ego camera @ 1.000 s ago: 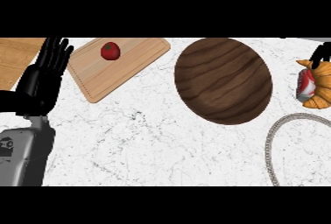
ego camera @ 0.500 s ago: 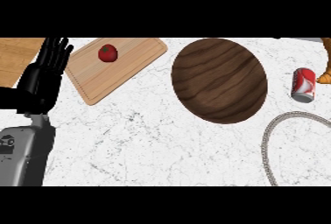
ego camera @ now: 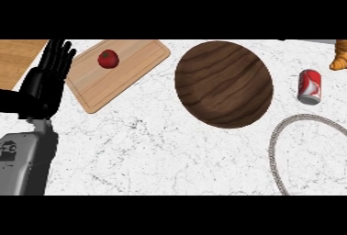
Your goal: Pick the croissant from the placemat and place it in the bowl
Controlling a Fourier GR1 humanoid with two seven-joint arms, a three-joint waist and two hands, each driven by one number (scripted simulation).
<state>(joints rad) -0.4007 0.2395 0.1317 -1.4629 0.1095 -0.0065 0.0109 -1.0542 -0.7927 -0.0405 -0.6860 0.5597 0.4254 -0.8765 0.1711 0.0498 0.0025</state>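
The croissant (ego camera: 339,55) shows only partly at the upper right edge, golden brown, beyond the can; what holds it is cut off by the edge. The dark brown wooden bowl (ego camera: 224,84) lies in the middle of the counter with nothing in it. Part of the round white placemat with a grey rim (ego camera: 274,146) shows at the lower right, and nothing lies on the part I see. My left hand (ego camera: 46,80) rests open at the far left, fingers up, touching nothing. My right hand is out of the view.
A red soda can (ego camera: 310,86) lies on its side between the bowl and the right edge. A wooden cutting board (ego camera: 136,64) at the upper left carries a red tomato (ego camera: 108,58). A wooden surface (ego camera: 17,57) shows behind the left hand.
The croissant has moved from in front of the can up to the upper right edge. The right hand's fingers that showed around it have left the view. The left hand is still.
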